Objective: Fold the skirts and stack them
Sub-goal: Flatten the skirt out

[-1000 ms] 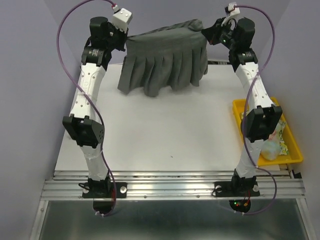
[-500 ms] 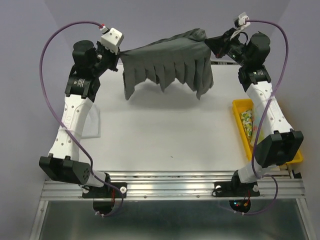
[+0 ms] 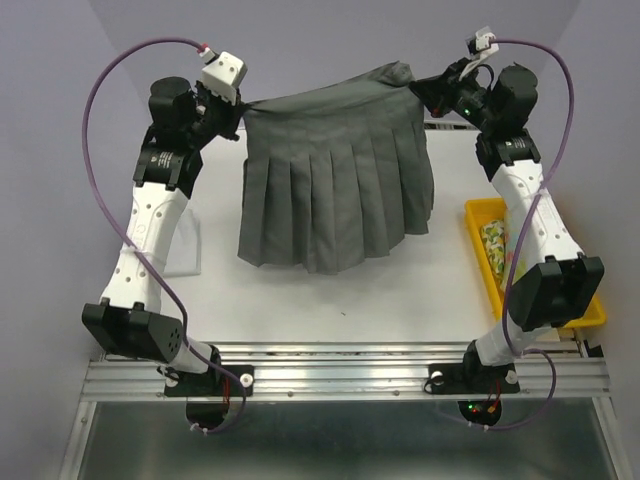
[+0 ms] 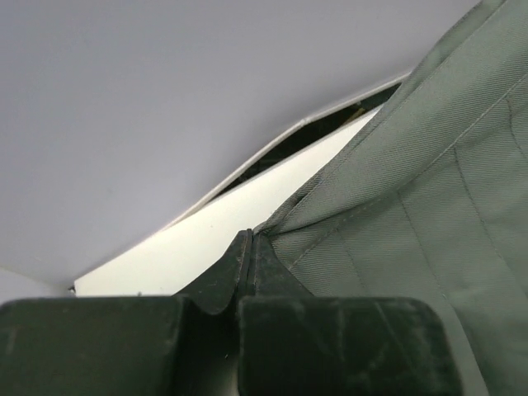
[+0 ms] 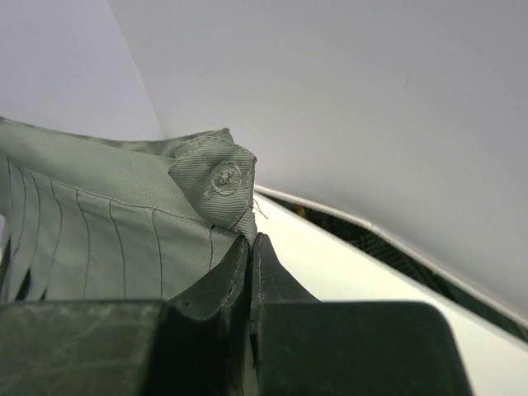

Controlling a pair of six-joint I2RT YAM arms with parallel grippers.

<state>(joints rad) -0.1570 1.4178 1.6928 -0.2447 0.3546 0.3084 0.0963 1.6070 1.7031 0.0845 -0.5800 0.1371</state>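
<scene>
1. Hanging at twelve o'clock, the grey pleated skirt [image 3: 335,190] stretched above the white table [image 3: 330,290].
2. The left gripper [image 3: 240,108] was clenched on one waistband corner, the right gripper [image 3: 418,88] on the other.
3. A yellow tray [image 3: 480,208] sat at three o'clock; pale lilac walls [image 3: 320,40] stood around.

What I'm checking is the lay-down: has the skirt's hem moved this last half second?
Yes: the skirt hem came nearer, from beyond the yellow tray to beside it.
</scene>
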